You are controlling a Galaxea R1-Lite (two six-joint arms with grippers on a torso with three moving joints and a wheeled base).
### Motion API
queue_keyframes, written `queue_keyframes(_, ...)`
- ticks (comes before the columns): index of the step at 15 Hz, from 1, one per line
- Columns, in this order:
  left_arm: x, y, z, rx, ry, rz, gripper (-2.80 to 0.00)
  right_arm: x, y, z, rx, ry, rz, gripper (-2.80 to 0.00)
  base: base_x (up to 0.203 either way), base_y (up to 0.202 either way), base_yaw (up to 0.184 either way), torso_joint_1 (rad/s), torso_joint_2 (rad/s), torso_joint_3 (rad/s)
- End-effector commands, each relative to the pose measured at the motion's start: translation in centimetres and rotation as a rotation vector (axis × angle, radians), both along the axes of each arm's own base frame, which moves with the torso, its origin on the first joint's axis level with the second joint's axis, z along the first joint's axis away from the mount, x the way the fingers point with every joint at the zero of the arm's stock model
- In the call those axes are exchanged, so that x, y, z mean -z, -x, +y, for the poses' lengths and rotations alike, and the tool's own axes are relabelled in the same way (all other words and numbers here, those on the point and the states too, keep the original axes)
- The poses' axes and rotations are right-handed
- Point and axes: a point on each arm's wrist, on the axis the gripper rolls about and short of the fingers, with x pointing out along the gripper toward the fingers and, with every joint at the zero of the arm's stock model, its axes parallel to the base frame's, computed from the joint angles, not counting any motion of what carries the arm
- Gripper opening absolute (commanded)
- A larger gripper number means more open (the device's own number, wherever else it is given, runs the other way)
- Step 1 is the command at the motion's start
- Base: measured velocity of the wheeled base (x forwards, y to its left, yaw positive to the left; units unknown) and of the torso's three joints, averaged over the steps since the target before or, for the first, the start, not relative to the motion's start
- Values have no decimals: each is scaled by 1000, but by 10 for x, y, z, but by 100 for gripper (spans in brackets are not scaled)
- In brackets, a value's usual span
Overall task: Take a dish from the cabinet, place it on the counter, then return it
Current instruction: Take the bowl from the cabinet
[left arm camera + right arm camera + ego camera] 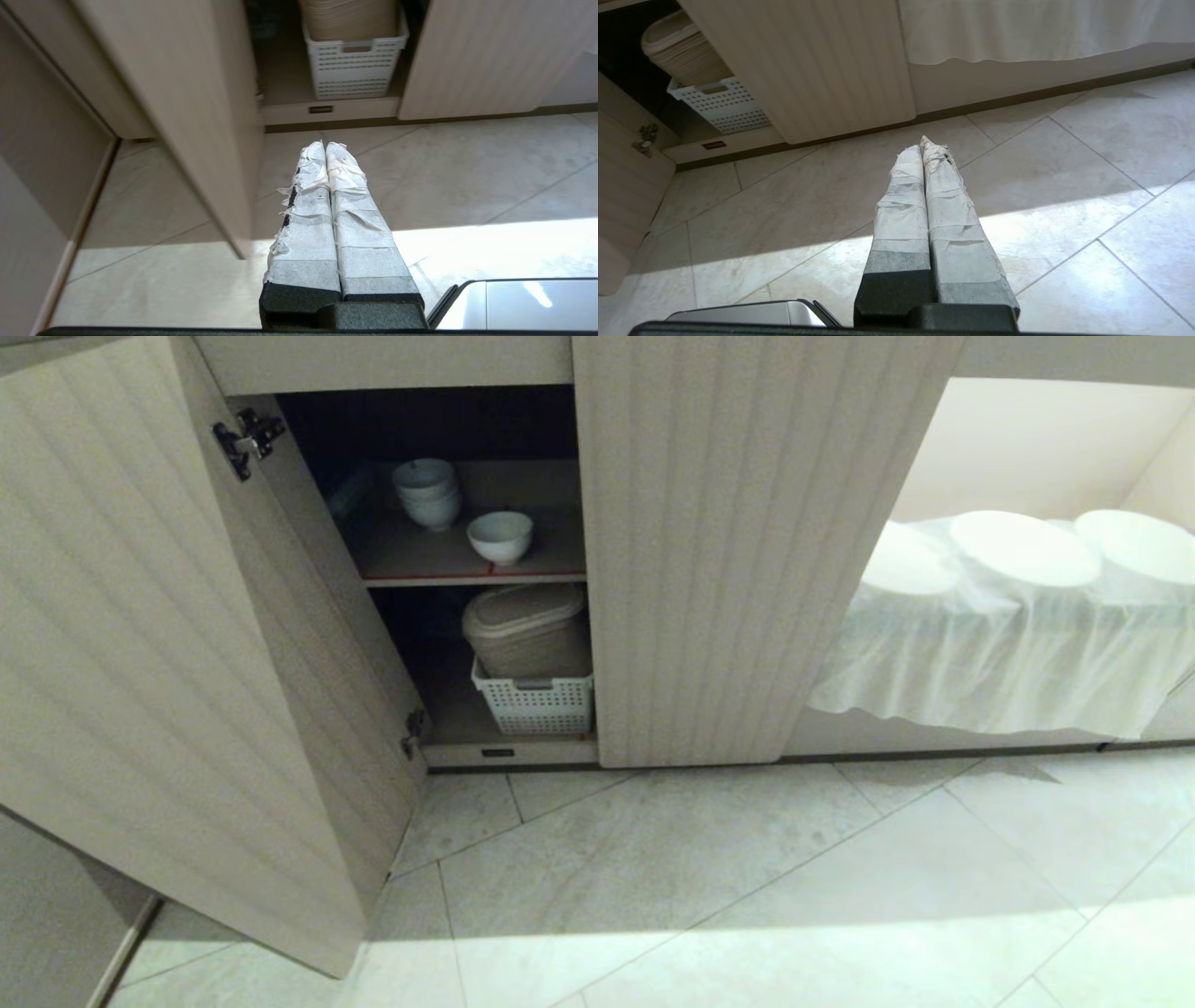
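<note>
The cabinet (523, 569) has its left door (159, 644) swung wide open, and the right door (747, 541) is closed, so whatever sits behind it is hidden. The top of the inside is dark and hard to make out. The dish (500, 537) sits upright, mouth up, on the upper shelf (420, 560) close to its red front edge, on its own. Being round, it has no real long axis. Just behind it and to the left there's a stack of white bowls (428, 493), near but not touching as far as I can tell.

Below that, a white slotted basket (534, 702) holds a beige lidded bin (528, 630) that fills most of the lower opening; its right side is cut off by the closed door. Further right, an open bay has white plates (1022, 549) on a sheer white cloth (999, 644), partly cut off by the frame edge.

Neither arm shows in the head view. In the wrist views, the left gripper (325, 145) and right gripper (921, 144) both hang over the tile floor (747, 887) in front of the cabinet, taped fingers pressed together, nothing held. Open floor all around them, and the gap between open door and closed door is the only way in to the dish.
</note>
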Motion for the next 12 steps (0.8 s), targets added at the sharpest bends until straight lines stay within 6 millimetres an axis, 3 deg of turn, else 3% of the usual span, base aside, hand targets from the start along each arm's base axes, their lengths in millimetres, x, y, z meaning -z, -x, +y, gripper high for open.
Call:
queue_keyframes(1, 0, 0, 0, -1, -1, 1, -280, 0, 0, 0, 0, -1, 1, -280, 0, -181, 0, 5, 4, 4)
queue_keyframes(3, 0, 0, 0, -1, -1, 1, -280, 0, 0, 0, 0, -1, 1, -280, 0, -110, -1, 2, 3, 2)
queue_keyframes(12, 0, 0, 0, -1, -1, 1, -280, 0, 0, 0, 0, -1, 1, -280, 0, 0, 0, 0, 0, 0)
